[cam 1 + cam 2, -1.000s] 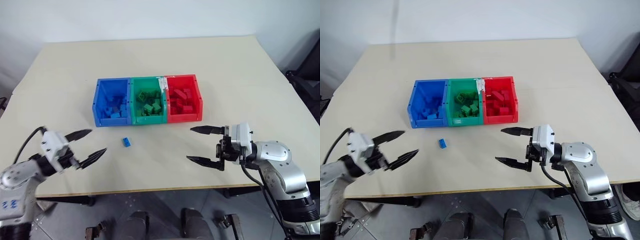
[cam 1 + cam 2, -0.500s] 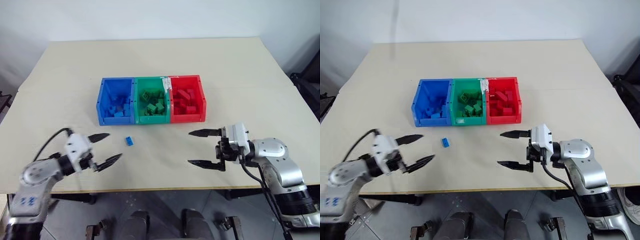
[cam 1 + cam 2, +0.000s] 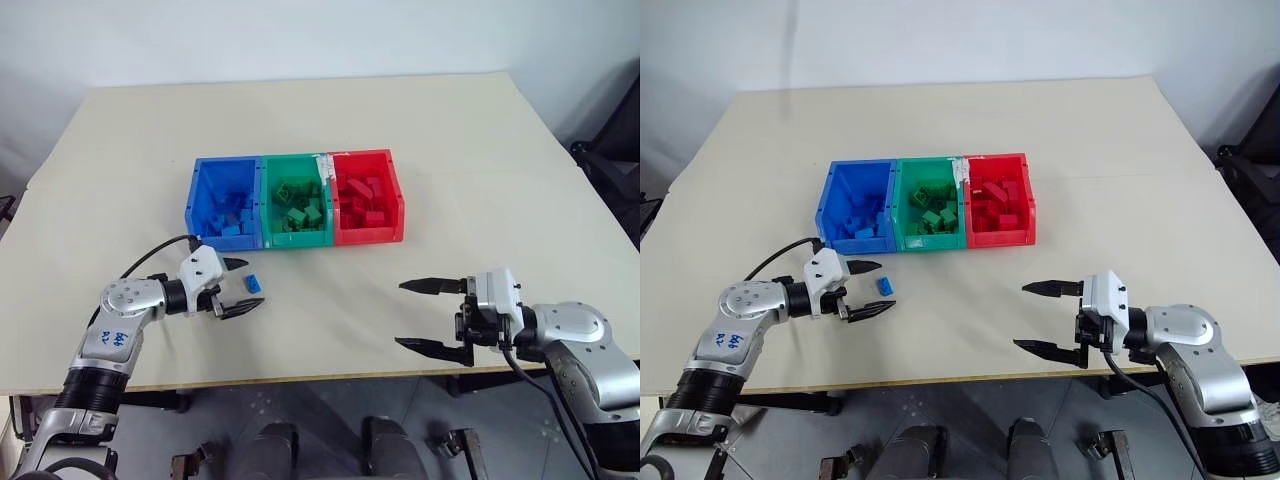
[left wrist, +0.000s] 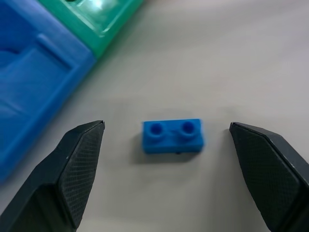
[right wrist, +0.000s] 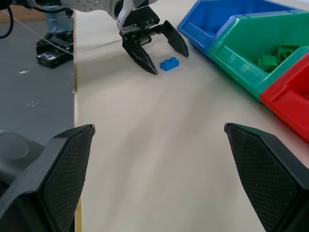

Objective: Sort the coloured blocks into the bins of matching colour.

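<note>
Still loose on the table (image 3: 480,150): one blue two-stud brick (image 3: 254,284), lying flat, studs up, just near of the blue bin (image 3: 226,203). Left gripper (image 3: 241,287) sits low around it, jaws wide apart, one black finger on either side, neither touching; open tabletop shows between brick and each fingertip in the left wrist view.

Bins joined in a row mid-table: blue on the left, green bin (image 3: 295,200) in the middle, red bin (image 3: 367,195) on the right. Each holds a heap of bricks of its own colour. Strip of pale tape or label on the wall between green and red; cannot read it.

Right gripper (image 3: 430,316) well apart to the right, near the table's near edge, jaws spread wide, nothing between them. Nothing stands between it and the bins.

Black cable (image 3: 150,257) loops off the left forearm above the tabletop.

Surface: pale beige board, matte. Plain light wall (image 3: 300,40) beyond the far edge. Dark frame or chair (image 3: 610,165) at far right. Grey floor below the near edge.
</note>
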Tool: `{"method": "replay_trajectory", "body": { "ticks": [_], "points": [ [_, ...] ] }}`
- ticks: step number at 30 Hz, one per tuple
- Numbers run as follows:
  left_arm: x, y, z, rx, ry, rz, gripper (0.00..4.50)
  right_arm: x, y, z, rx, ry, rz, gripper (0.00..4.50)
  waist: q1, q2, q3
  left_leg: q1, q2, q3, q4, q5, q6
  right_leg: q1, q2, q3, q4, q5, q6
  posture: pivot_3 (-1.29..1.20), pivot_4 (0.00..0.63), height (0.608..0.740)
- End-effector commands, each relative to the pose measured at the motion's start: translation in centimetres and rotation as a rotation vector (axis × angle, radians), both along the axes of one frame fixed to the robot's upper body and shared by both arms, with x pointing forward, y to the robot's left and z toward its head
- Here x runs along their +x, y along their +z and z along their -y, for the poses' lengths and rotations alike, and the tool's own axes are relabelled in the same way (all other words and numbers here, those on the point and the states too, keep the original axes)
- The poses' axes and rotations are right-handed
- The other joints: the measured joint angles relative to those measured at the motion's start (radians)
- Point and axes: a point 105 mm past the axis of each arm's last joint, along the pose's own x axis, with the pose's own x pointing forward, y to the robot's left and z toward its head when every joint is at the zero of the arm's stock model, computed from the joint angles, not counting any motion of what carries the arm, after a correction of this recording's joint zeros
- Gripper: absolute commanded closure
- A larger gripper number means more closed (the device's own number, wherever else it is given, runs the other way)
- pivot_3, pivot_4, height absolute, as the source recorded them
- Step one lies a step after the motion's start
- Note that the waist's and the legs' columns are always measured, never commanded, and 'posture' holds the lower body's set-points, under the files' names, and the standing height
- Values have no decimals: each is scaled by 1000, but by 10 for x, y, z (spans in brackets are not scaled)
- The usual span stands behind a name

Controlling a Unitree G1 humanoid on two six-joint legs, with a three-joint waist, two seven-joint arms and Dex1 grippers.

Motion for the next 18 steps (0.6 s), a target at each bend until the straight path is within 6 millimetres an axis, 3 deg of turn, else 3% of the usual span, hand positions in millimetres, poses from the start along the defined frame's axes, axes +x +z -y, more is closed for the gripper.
{"method": "replay_trajectory", "body": {
  "ticks": [1, 10, 13, 18],
  "points": [
    [-1, -18, -4, 53, 19, -76, 495, -5, 11, -1, 23, -12, 45, 0, 0, 0, 0, 0, 0, 0, 0, 0, 0, 0, 0, 0, 0, 0, 0, 0, 150, 740],
    [-9, -22, -6, 54, -11, -106, 3057, -5, 12, -1, 31, -23, 55, 0, 0, 1, -1, 1, 0, 0, 0, 1, 0, 1, 0, 0, 1, 0, 0, 0, 150, 740],
    [-12, -13, -8, 0, -8, -69, 3052, -3, 16, -4, 56, -21, 62, 0, -3, 1, -1, 1, 0, 0, 0, 1, 0, 1, 0, 0, 1, 0, 0, 0, 150, 740],
    [-13, 28, -13, -214, 35, 67, 3052, 8, 33, -11, 168, -60, 97, 0, -10, 1, -1, 1, 2, 1, -2, 1, -1, -1, 1, 1, 1, 0, -1, 0, 150, 740]
  ]
}}
